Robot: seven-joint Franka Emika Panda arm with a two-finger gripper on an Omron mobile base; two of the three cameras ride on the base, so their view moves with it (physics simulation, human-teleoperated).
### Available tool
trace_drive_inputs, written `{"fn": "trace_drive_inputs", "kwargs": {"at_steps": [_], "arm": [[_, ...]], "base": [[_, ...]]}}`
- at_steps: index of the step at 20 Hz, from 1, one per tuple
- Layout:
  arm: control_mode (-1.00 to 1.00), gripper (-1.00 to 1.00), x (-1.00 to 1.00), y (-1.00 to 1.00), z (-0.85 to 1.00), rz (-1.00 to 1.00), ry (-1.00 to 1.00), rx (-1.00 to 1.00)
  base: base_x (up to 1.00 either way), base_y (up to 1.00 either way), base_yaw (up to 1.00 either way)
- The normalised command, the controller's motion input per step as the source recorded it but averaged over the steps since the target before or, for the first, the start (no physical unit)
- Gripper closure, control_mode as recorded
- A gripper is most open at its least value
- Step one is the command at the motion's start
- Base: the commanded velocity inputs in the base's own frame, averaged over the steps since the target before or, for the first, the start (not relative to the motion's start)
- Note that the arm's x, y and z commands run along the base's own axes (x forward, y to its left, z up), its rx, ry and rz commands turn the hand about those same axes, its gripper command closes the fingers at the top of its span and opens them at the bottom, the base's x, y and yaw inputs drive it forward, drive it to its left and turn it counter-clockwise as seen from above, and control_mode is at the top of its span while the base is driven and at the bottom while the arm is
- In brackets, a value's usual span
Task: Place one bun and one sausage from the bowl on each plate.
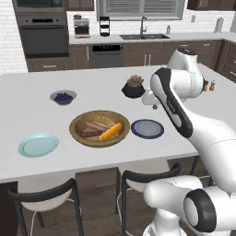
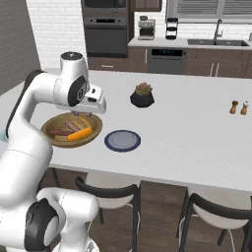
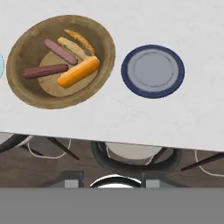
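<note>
Currently the gripper [image 2: 80, 115] hangs high on the robot's side of the wide round brown wooden bowl [image 1: 78, 133], w/ nothing seen between its fingers; whether they're apart or together can't be told from these views, as the arm hides it in the left base view and the tips are barely visible in the hand view.

The bowl holds two long buns, one bright orange [image 3: 78, 72] and one paler yellow-tan [image 3: 73, 46], plus two reddish-brown sausages [image 3: 45, 71], all lying loose, none lifted. A thin orange-yellow piece [image 3: 80, 39] lies by the bowl's rim, can't tell what it is.

Just beside the bowl, on the white surface [image 1: 27, 106], sits the round dark navy-blue plate w/ lighter centre [image 1: 147, 128], bare. The round pale light-blue plate [image 1: 38, 144] lies on the bowl's other side, farther from the gripper, also bare.

Beyond the gripper on the same surface: small grey bowl of dark blue berries [image 1: 63, 97] and black pot w/ a plant [image 2: 142, 95].
</note>
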Motion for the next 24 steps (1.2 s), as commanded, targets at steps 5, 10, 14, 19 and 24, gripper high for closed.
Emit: {"fn": "trace_drive_inputs", "kwargs": {"at_steps": [5, 10, 14, 19, 24], "arm": [[-1.0, -1.0, 0.36, 0.55, -0.27, -0.08, 0.02, -0.01], [-1.0, -1.0, 1.0, 1.0, -0.69, -0.22, 0.01, 0.01], [-1.0, -1.0, 0.96, 0.71, -0.8, -0.15, 0.15, -0.01], [-1.0, -1.0, 0.52, 0.21, -0.91, -0.1, 0.16, -0.01], [-1.0, -1.0, 0.48, 0.0, -0.75, -0.1, 0.1, 0.0]], "base": [[0.0, 0.0, 0.0], [0.0, 0.0, 0.0], [0.0, 0.0, 0.0], [0.0, 0.0, 0.0], [0.0, 0.0, 0.0]]}}
